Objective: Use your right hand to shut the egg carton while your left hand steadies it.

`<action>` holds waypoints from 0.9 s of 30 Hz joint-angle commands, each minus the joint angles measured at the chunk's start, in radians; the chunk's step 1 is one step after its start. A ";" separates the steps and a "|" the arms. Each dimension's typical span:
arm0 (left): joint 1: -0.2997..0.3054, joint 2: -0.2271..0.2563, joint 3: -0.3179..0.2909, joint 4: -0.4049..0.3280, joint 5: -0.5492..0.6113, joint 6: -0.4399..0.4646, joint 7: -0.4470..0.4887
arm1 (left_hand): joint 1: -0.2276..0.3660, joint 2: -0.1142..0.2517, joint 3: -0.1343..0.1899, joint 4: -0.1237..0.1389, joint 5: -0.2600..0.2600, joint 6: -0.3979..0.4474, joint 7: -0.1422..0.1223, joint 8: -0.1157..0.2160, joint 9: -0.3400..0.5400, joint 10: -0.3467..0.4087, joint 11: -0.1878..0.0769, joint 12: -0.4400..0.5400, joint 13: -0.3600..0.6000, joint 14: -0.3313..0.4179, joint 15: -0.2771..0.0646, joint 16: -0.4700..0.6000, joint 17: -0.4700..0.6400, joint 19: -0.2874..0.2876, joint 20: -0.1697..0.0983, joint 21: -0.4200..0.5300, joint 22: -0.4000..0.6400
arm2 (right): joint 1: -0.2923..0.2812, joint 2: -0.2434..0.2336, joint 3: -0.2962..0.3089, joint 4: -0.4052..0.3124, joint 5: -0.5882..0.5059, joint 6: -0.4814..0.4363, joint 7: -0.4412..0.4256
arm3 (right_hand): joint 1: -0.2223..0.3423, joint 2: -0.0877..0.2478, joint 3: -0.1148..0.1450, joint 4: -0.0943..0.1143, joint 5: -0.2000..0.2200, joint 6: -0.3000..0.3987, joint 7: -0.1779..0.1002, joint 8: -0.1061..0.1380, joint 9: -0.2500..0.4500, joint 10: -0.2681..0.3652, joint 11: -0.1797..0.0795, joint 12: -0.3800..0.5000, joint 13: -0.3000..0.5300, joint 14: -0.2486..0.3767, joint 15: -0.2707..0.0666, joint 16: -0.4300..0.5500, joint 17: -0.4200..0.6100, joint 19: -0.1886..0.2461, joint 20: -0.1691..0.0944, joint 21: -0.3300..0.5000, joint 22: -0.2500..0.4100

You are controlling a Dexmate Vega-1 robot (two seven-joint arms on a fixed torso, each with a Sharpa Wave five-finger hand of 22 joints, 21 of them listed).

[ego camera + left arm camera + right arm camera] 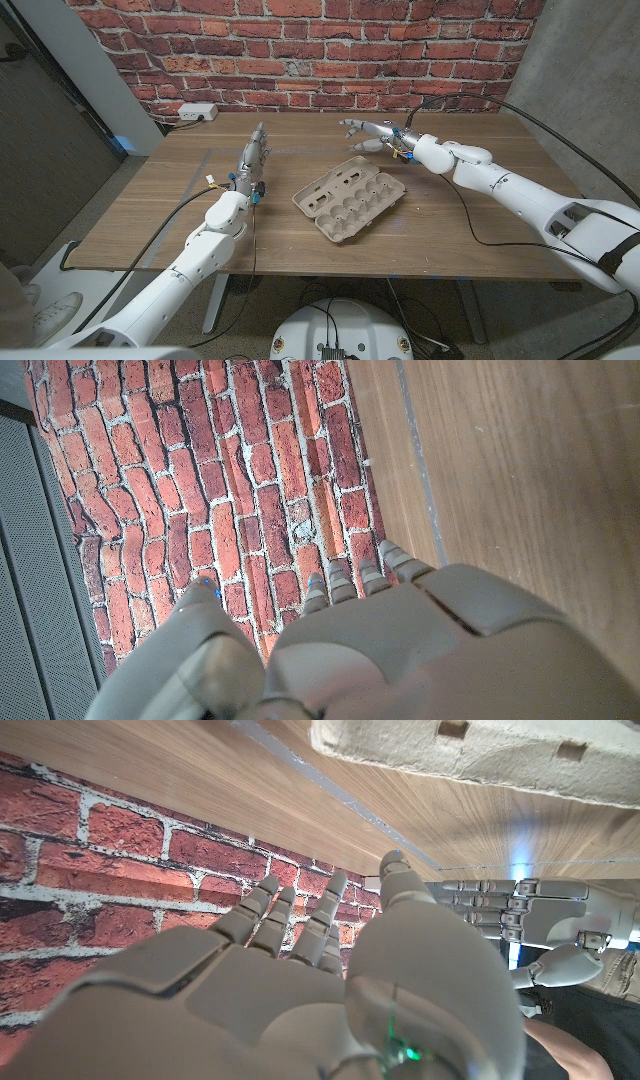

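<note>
The grey moulded-pulp egg carton (pixel 349 198) lies open mid-desk, untouched, because the left hand (pixel 252 158) and right hand (pixel 372 136), fingers spread and empty, flank it, apparently poised to steady and close.

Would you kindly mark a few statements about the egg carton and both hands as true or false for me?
1. The egg carton lies open on the wooden table. True.
2. The right hand grips the carton's lid. False: it hovers behind the carton, fingers apart, holding nothing.
3. The left hand is apart from the carton. True.
4. Eggs fill the carton's cups. False: the cups are empty.
5. A brick wall stands behind the table. True.
</note>
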 commanded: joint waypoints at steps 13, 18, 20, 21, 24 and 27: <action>-0.026 0.006 0.009 0.037 0.001 -0.013 -0.046 | -0.009 0.002 -0.005 0.007 0.005 -0.013 0.000 -0.003 0.002 -0.014 -0.002 -0.005 0.006 -0.023 -0.026 -0.005 0.003 -0.010 -0.012 0.003 0.003 | 0.085 0.043 -0.104 0.115 -0.052 0.024 -0.004 | 0.008 0.000 0.000 -0.001 0.005 0.007 -0.002 0.008 0.003 0.010 0.000 0.012 0.006 0.003 -0.161 0.000 0.002 0.004 -0.058 0.005 0.001; -0.037 0.022 0.017 0.047 -0.006 -0.011 -0.094 | -0.021 0.001 -0.013 0.014 0.005 -0.039 -0.002 -0.011 0.002 -0.042 -0.001 -0.013 0.006 -0.058 -0.020 -0.012 0.004 -0.035 -0.014 -0.003 0.004 | 0.085 0.030 -0.118 0.075 -0.093 0.002 -0.017 | 0.010 0.001 0.000 -0.001 0.006 0.009 -0.002 0.009 0.003 0.014 0.000 0.013 0.007 0.003 -0.162 0.000 0.002 0.004 -0.058 0.005 0.002; -0.037 0.019 0.017 0.049 -0.007 -0.011 -0.091 | -0.022 0.001 -0.014 0.014 0.005 -0.040 0.000 -0.012 0.002 -0.043 -0.001 -0.014 0.006 -0.061 -0.020 -0.013 0.004 -0.037 -0.015 -0.004 0.004 | 0.087 0.030 -0.125 0.067 -0.105 -0.005 -0.013 | 0.012 0.002 0.000 -0.001 0.006 0.009 -0.003 0.009 0.003 0.016 -0.001 0.014 0.008 0.005 -0.162 0.000 0.002 0.005 -0.057 0.005 0.002; -0.036 0.017 0.016 0.049 -0.009 -0.012 -0.090 | -0.023 0.001 -0.014 0.015 0.005 -0.040 0.001 -0.011 0.002 -0.043 0.000 -0.013 0.006 -0.063 -0.020 -0.013 0.004 -0.038 -0.015 -0.004 0.004 | 0.089 0.032 -0.127 0.072 -0.104 -0.002 -0.010 | 0.012 0.002 0.000 -0.001 0.006 0.009 -0.003 0.009 0.003 0.016 -0.001 0.015 0.008 0.005 -0.163 0.000 0.002 0.005 -0.057 0.005 0.002; -0.034 0.018 0.016 0.046 -0.009 -0.012 -0.089 | -0.026 0.001 -0.016 0.016 0.005 -0.038 -0.003 -0.009 0.002 -0.043 -0.003 -0.013 0.006 -0.064 -0.020 -0.011 0.005 -0.039 -0.015 -0.003 0.004 | 0.094 0.037 -0.140 0.087 -0.120 0.015 -0.029 | 0.011 0.006 -0.001 0.002 0.006 0.010 0.000 0.010 0.003 0.021 -0.001 0.017 0.009 0.009 -0.161 0.002 0.003 0.007 -0.057 0.006 0.002; -0.029 0.020 0.013 0.040 -0.009 -0.010 -0.080 | -0.027 0.001 -0.017 0.017 0.005 -0.037 -0.004 -0.009 0.002 -0.046 -0.004 -0.013 0.006 -0.064 -0.019 -0.010 0.005 -0.040 -0.015 -0.002 0.004 | 0.093 0.035 -0.143 0.084 -0.124 0.017 -0.031 | 0.008 0.008 -0.002 0.005 0.005 0.012 0.000 0.010 0.003 0.025 0.000 0.019 0.009 0.012 -0.160 0.004 0.004 0.009 -0.058 0.006 0.002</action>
